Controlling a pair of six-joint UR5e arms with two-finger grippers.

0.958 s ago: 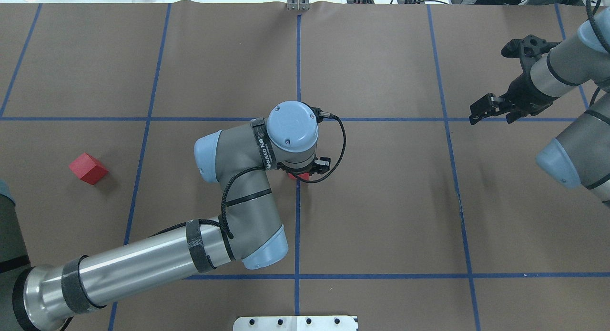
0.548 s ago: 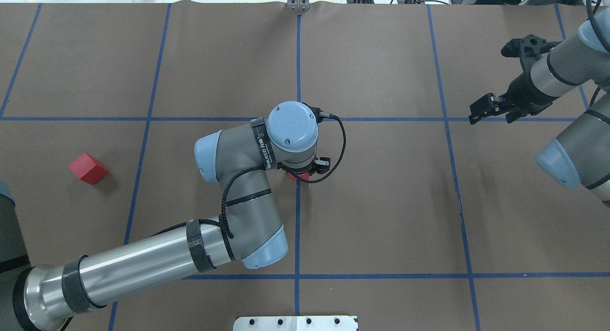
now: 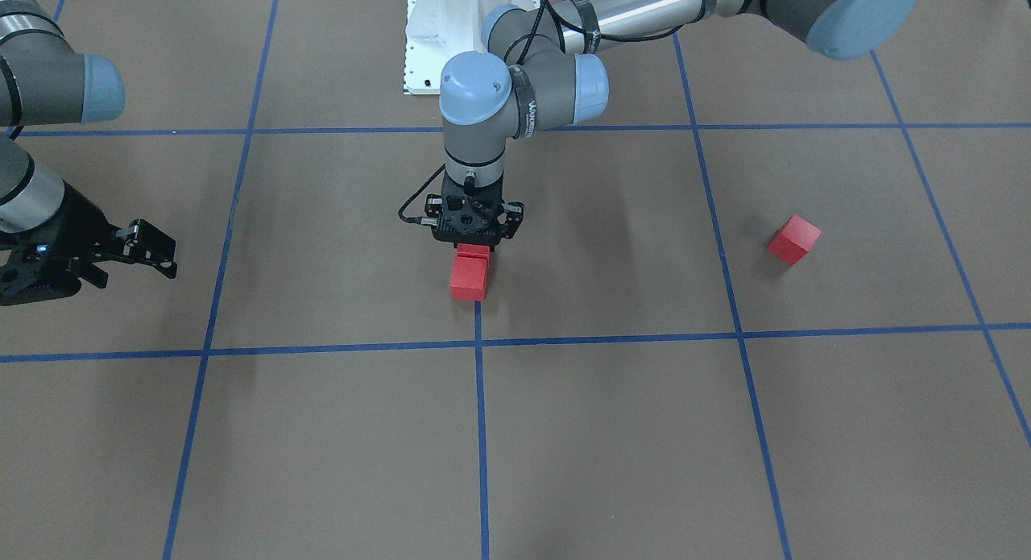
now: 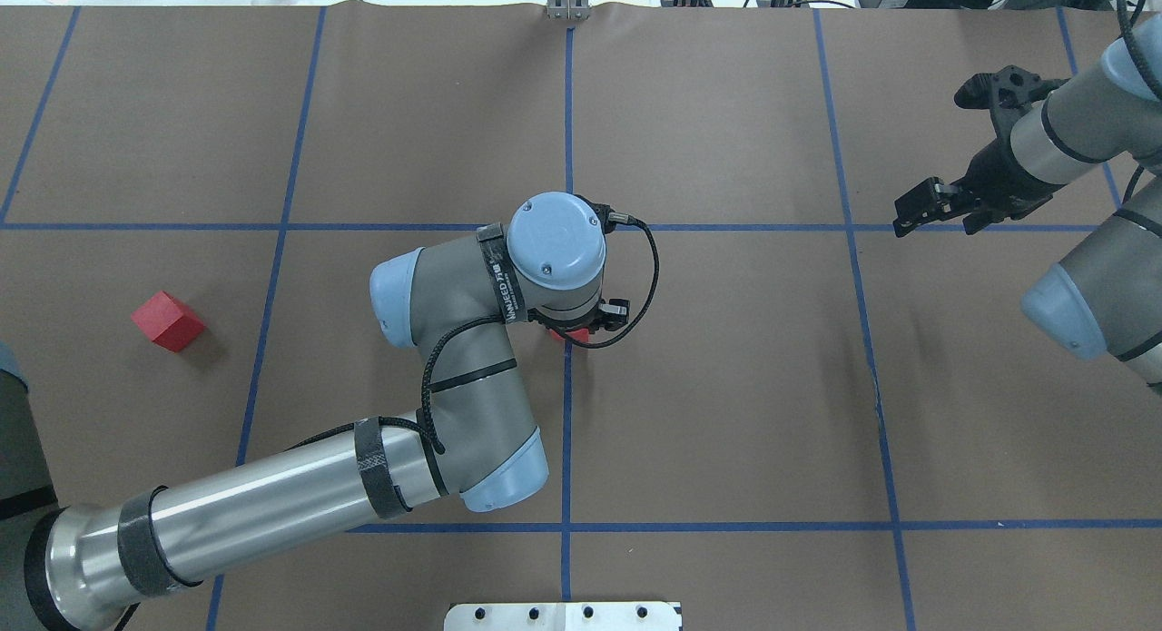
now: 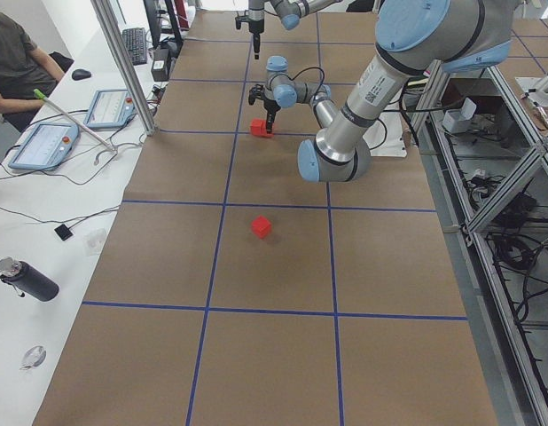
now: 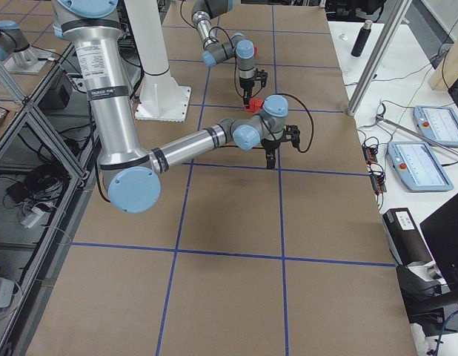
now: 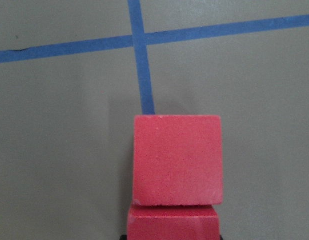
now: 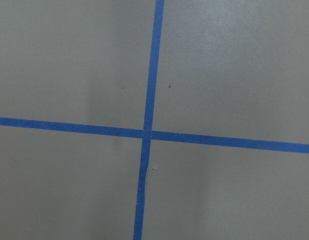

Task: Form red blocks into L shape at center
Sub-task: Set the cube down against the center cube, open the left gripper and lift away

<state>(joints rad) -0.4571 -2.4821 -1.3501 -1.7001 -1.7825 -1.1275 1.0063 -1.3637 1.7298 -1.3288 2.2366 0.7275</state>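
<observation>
Two red blocks lie touching in a row on the middle blue tape line (image 3: 481, 399). The one farther from the robot (image 3: 469, 281) lies free. My left gripper (image 3: 473, 246) points straight down over the nearer one (image 3: 472, 256), and its fingers sit close against that block. In the left wrist view the free block (image 7: 177, 160) fills the middle and the gripped block (image 7: 172, 224) is at the bottom edge. A third red block (image 3: 794, 239) lies alone on the robot's left side; it also shows in the overhead view (image 4: 168, 321). My right gripper (image 3: 133, 266) hovers open and empty, far off.
The brown floor carries a grid of blue tape lines. The robot's white base plate (image 4: 563, 616) is at the near edge. The left arm's elbow (image 4: 472, 404) hangs beyond the first tape line left of the center line. The right wrist view shows only a tape crossing (image 8: 147, 134).
</observation>
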